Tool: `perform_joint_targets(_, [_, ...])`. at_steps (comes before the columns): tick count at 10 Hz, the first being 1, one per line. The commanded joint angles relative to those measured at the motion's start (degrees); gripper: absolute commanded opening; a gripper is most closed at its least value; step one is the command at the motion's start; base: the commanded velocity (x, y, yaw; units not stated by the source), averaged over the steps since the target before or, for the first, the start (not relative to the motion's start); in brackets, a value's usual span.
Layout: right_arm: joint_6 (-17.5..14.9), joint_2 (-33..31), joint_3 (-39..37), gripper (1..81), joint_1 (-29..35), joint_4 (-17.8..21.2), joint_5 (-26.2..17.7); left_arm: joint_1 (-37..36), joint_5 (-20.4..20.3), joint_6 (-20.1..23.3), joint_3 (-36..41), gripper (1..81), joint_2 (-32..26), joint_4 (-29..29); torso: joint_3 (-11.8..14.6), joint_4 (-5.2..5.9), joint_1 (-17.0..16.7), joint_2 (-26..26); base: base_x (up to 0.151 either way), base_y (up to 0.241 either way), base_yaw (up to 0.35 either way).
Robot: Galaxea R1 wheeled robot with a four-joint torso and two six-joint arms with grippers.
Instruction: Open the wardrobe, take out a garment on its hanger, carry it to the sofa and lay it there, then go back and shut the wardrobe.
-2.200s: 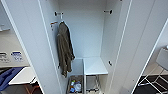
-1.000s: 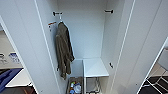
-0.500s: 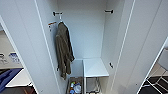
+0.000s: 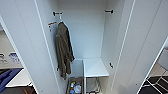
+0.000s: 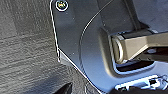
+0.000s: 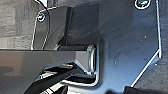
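A: From the head view, what do you make of it?

B: The wardrobe (image 4: pixel 82 37) stands open, both doors swung wide. Inside hangs an olive-brown jacket (image 4: pixel 64 52) from a black hook (image 4: pixel 57 13) on the left wall; a second hook (image 4: pixel 109 11) on the right wall is bare. I see no black shirt in there, so I judge the garment is already out, and the closing step is what remains. Low down there is a white shelf (image 4: pixel 95 67) and a basket of small items (image 4: pixel 74 87).

A: And the next move?

B: Reaching each door's edge and swinging it shut without catching the jacket.

A: The left wrist view?

B: Robot plate and bar over grey carpet (image 5: pixel 25 45). I cannot tell whether that gripper is apart or together.

A: The right wrist?

B: The same; I cannot tell there either.

A: Anything changed from earlier?

B: The whole picture has shifted slightly, so the camera moved nearer; the jacket hangs as before.
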Motion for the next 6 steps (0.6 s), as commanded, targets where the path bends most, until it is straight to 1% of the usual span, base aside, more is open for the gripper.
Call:
perform_joint_targets(1, [-0.2,-6.8,11.2,81.1,1.2,-0.2,-0.6,-3.8,5.3,12.0,5.1,81.1,-1.8,-14.2,0.0,0.0,0.0,0.0,0.0,0.0,0.0])
perform_joint_targets(2, [-0.1,-9.5,14.4,81.1,1.3,-0.1,-0.4,-4.0,4.8,12.4,5.2,81.1,-2.2,-13.5,0.0,0.0,0.0,0.0,0.0,0.0,0.0])
perform_joint_targets(4, [0.2,-14.3,19.3,81.1,1.7,-0.1,-0.1,-5.9,5.2,12.8,5.4,81.1,-3.4,-13.2,0.0,0.0,0.0,0.0,0.0,0.0,0.0])
perform_joint_targets(6, [0.3,-20.0,24.1,81.1,2.1,0.5,4.0,-6.0,4.6,12.8,7.6,81.1,-5.8,-13.4,0.0,0.0,0.0,0.0,0.0,0.0,0.0])
